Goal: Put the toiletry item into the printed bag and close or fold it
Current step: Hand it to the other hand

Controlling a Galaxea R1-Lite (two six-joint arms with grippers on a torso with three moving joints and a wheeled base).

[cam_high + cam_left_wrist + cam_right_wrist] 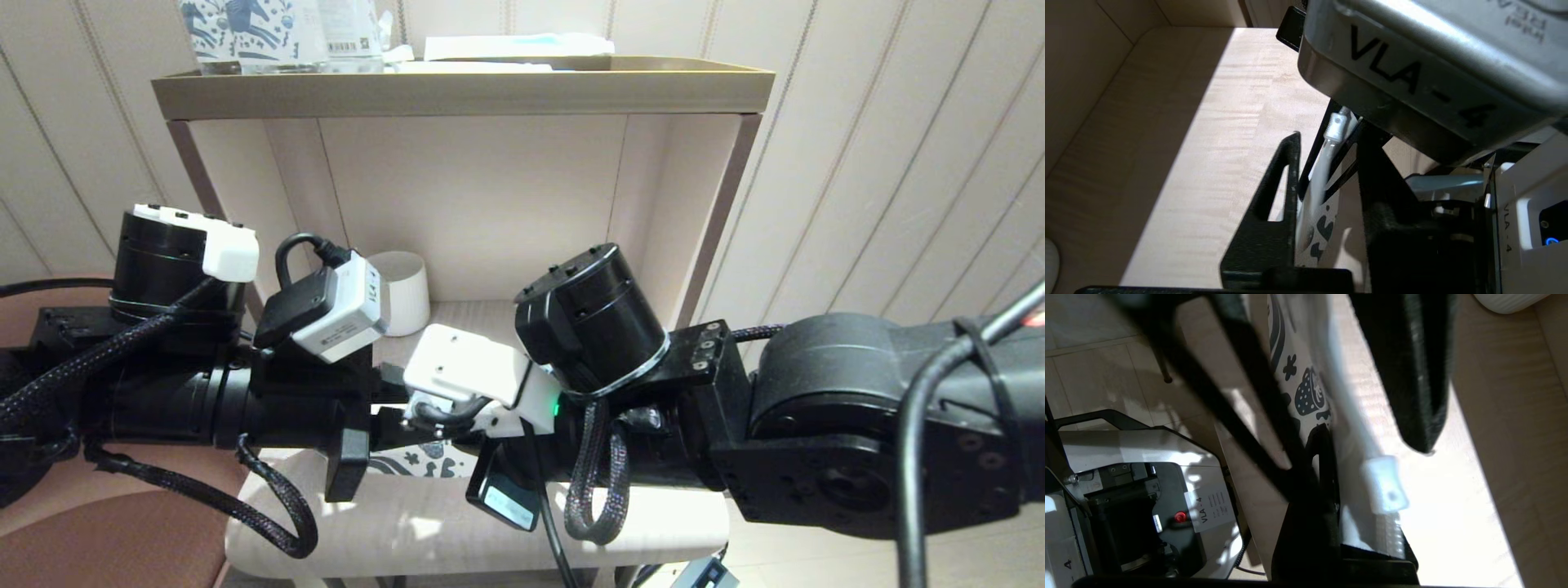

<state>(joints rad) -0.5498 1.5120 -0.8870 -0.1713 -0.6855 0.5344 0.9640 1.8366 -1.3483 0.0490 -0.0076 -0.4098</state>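
Note:
The printed bag point(424, 467) point(1318, 228) point(1302, 388), white with dark blue figures, is held on edge just above the pale wooden shelf, where my two arms meet. Its white slider tab point(1336, 125) point(1385, 490) sits on the zip edge. My left gripper point(1329, 163) point(384, 425) is shut on the bag's printed body. My right gripper point(1359, 457) point(424, 412) is shut on the zip edge right beside the slider. The toiletry item does not show in any view. I cannot tell whether it is inside the bag.
A ribbed white mug point(406, 290) stands at the back left of the lower shelf point(1208, 143). The shelf's side wall and post point(718, 229) are to the right. Upright horse-printed packs point(245, 24) stand on the top tray. A brown chair point(122, 531) is at the left.

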